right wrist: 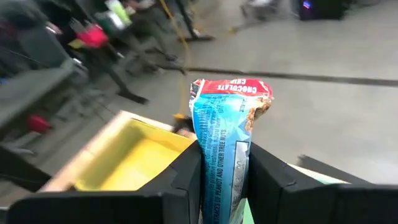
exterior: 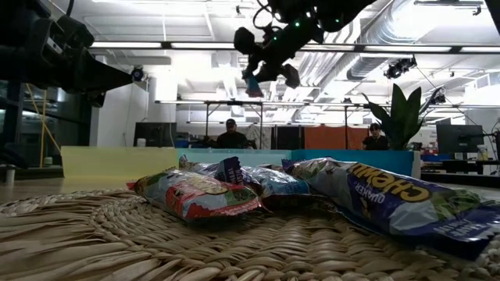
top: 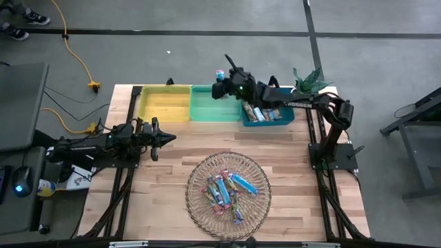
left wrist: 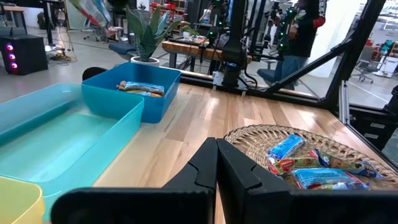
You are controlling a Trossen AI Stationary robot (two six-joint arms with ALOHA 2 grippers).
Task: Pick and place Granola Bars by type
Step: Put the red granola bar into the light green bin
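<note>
Right pincer gripping light-blue granola bar — above green bin

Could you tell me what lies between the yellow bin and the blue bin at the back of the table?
The green bin sits between the yellow bin and blue bin, seen in the high view.
</note>
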